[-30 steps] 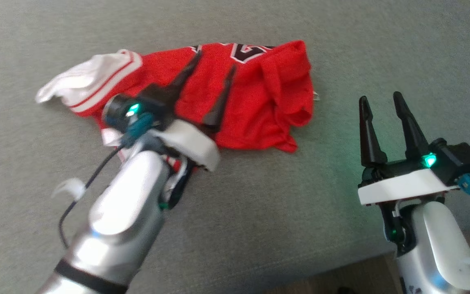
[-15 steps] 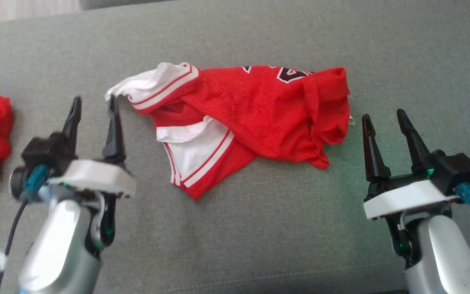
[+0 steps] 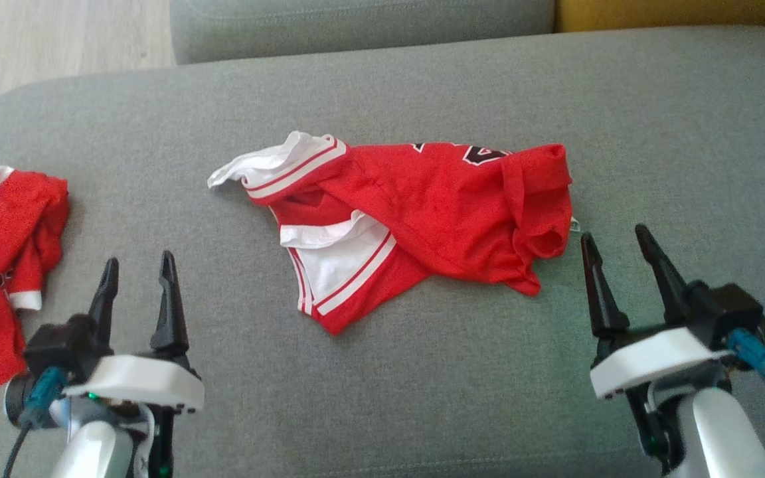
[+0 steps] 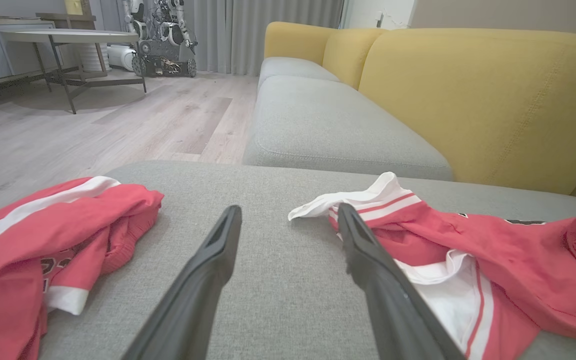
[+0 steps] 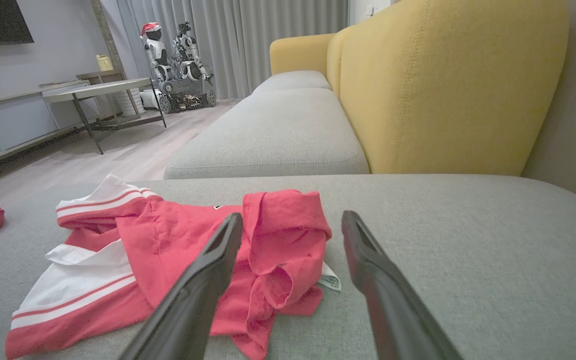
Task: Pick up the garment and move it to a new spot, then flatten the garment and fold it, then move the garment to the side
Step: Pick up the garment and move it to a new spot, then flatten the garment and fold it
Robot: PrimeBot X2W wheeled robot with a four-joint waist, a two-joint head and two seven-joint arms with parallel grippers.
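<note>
Both the left gripper (image 3: 139, 257) and the right gripper (image 3: 613, 232) are seen low in the head view, with jaws spread wide and nothing held. The left gripper is held over bare grey cushion (image 3: 422, 398), between the garment (image 3: 435, 212) and a second red garment (image 3: 4, 259) that is crumpled at the cushion's left end. The right gripper is placed just beside the garment's right end. The garment, red with white striped trim, is laid crumpled at the cushion's middle and is gripped by neither gripper. Its white-banded hem is turned up at the left, and a white panel is exposed along its near side. Part of a dark number is shown at its far edge. Its right end is bunched into folds, and a small white tag (image 5: 330, 281) is seen there against the cushion. In the wrist views a yellow backrest (image 5: 443, 85) is seen behind the seat. A table (image 4: 68, 37) and another robot (image 4: 163, 30) are seen across the wooden floor (image 4: 118, 115).
</note>
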